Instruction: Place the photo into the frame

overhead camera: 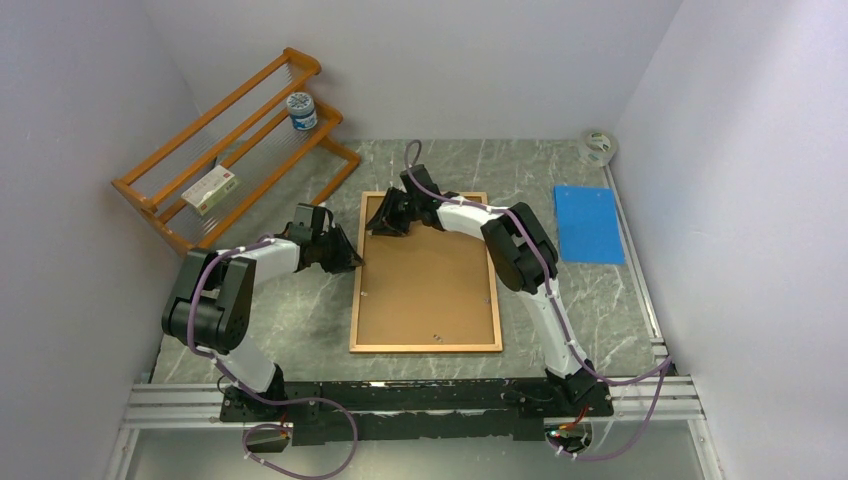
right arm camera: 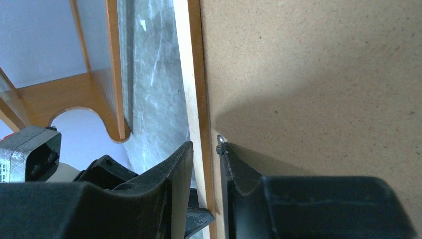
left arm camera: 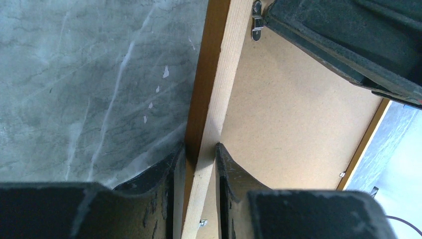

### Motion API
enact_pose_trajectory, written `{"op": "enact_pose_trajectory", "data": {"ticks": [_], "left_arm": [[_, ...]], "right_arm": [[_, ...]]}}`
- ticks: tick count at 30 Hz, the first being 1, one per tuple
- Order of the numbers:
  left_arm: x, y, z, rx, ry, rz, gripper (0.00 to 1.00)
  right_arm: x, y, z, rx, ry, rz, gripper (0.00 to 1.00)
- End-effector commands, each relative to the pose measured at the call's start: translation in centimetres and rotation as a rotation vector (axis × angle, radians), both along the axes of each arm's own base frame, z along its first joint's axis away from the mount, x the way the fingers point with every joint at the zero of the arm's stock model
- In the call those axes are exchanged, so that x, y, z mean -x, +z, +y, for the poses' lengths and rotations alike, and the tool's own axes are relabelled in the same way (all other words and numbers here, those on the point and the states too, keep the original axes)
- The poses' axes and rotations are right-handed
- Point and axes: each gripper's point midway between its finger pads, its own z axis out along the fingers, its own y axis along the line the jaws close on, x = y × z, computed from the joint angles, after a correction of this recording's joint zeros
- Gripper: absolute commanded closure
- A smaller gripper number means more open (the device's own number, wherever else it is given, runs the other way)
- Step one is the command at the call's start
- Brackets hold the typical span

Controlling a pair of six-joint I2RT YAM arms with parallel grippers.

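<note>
The frame (overhead camera: 425,347) lies face down in the middle of the table, its brown backing board (overhead camera: 430,280) facing up. The photo does not show in any view. My left gripper (overhead camera: 352,262) sits at the frame's left rail, near its middle. In the left wrist view, the left gripper (left arm camera: 200,147) is shut on that light wooden rail (left arm camera: 224,74), one finger on each side. My right gripper (overhead camera: 383,222) is at the frame's far left corner. In the right wrist view, the right gripper (right arm camera: 205,145) straddles the rail (right arm camera: 191,74), its inner finger on the board beside a small metal tab.
An orange wooden rack (overhead camera: 230,150) stands at the back left, holding a jar (overhead camera: 301,111) and a small box (overhead camera: 211,189). A blue sheet (overhead camera: 588,223) lies at the right, and a tape roll (overhead camera: 597,147) sits in the back right corner. Walls close in on three sides.
</note>
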Motion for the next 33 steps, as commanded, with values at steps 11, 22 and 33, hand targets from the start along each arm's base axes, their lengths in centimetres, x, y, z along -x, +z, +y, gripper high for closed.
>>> {"op": "enact_pose_trajectory", "data": {"ticks": [11,22,33], "left_arm": [[0.9,-2.1,0.0,-0.022,-0.015,0.046,0.83],[0.8,-2.2,0.0,-0.026,-0.014,0.049,0.84],[0.9,-2.2,0.0,-0.026,-0.015,0.047,0.84]], "right_arm": [[2.0,-0.1,2.4,-0.071,0.031,0.052,0.85],[3.0,-1.0,1.6,-0.01,-0.011,0.103,0.71],[3.5,-1.3,0.6,0.042,-0.045,0.123,0.67]]}}
